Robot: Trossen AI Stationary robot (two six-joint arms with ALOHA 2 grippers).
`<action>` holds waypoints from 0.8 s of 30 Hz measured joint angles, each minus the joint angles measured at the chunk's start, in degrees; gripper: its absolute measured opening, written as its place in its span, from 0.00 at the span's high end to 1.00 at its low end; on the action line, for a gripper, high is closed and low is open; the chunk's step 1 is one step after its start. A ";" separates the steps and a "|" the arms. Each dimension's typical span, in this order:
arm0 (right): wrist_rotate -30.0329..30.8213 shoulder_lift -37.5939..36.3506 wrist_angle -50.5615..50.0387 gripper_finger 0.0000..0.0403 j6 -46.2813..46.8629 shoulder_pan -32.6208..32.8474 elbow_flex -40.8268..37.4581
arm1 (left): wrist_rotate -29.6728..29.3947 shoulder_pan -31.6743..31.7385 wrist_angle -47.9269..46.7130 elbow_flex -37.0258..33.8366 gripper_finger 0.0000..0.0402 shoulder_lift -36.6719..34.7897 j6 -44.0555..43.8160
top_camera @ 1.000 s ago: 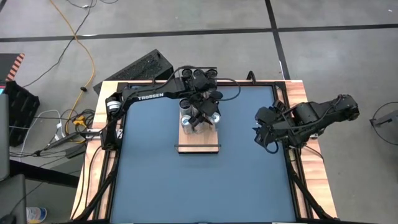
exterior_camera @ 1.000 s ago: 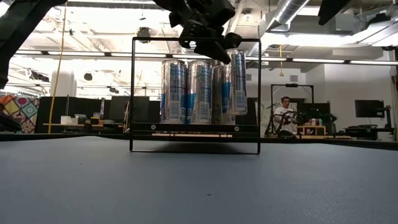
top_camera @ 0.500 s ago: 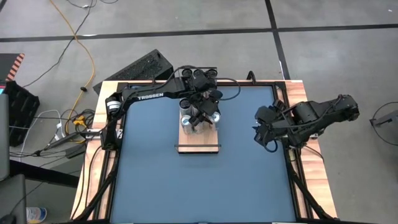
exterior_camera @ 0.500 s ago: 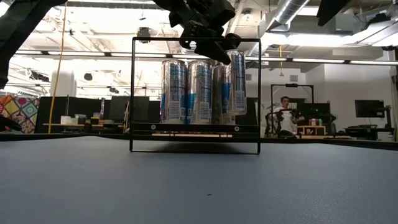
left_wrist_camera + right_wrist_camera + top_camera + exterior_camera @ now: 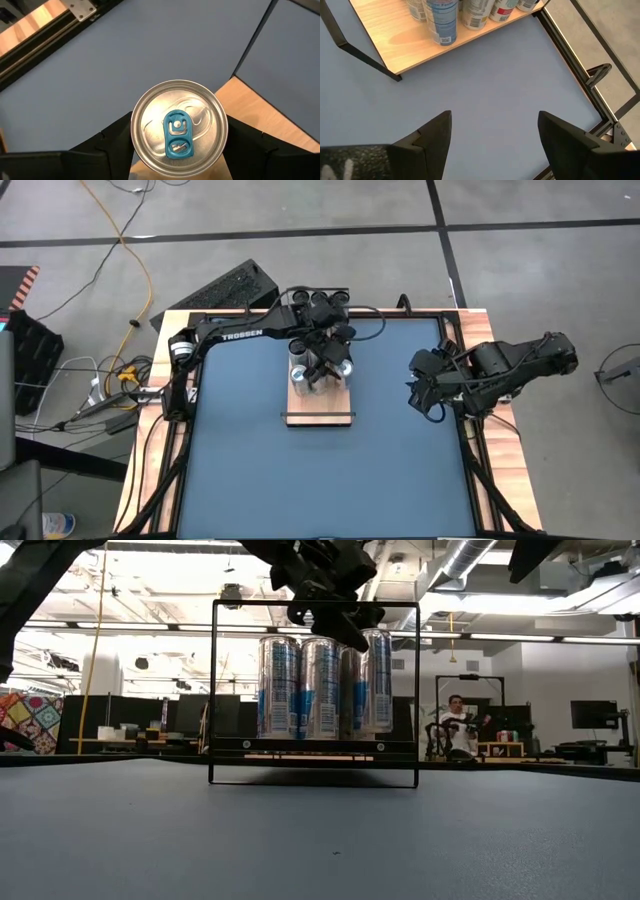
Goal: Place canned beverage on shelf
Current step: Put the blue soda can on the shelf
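The shelf point(image 5: 320, 402), a light-wood board with black rails, lies in the middle of the blue table. Several tall silver-and-blue cans point(image 5: 300, 685) stand on its far part. My left gripper point(image 5: 338, 618) reaches in from the far left and is shut on the rightmost can point(image 5: 376, 680), whose silver top with a blue tab point(image 5: 179, 131) shows between the fingers. My right gripper point(image 5: 430, 395) hangs open over the table's right side, away from the shelf point(image 5: 410, 35). My left gripper pinches the can's upper wall point(image 5: 137, 145), just under the rim, between its two fingers point(image 5: 117, 140), one on each side. The fingers come slanting down from above and from the far left. The can stands upright beside the others; whether its bottom rests on the board, I cannot tell.
A black rail point(image 5: 320, 417) closes the shelf's near end, and its frame point(image 5: 314, 602) rises above the cans. The near part of the board point(image 5: 320, 405) is bare. A large black box lies beyond the table's far left corner. A person point(image 5: 460, 725) sits in the room behind.
The can in my left gripper has sunk a little and come closer to the other cans, standing straighter than before. The gripper has stayed shut on it.
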 joint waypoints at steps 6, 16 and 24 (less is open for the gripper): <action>0.00 0.00 -0.20 0.30 0.00 0.00 -0.02 | -0.77 -0.01 -0.12 0.00 0.41 -0.33 0.13; 0.02 0.00 -0.66 0.30 0.00 0.00 -0.02 | -0.48 -0.01 -0.20 0.11 0.30 -0.46 -0.97; 0.07 0.00 -0.79 0.30 0.00 0.02 -0.02 | -2.34 -0.03 -0.58 0.73 0.30 -1.69 -0.66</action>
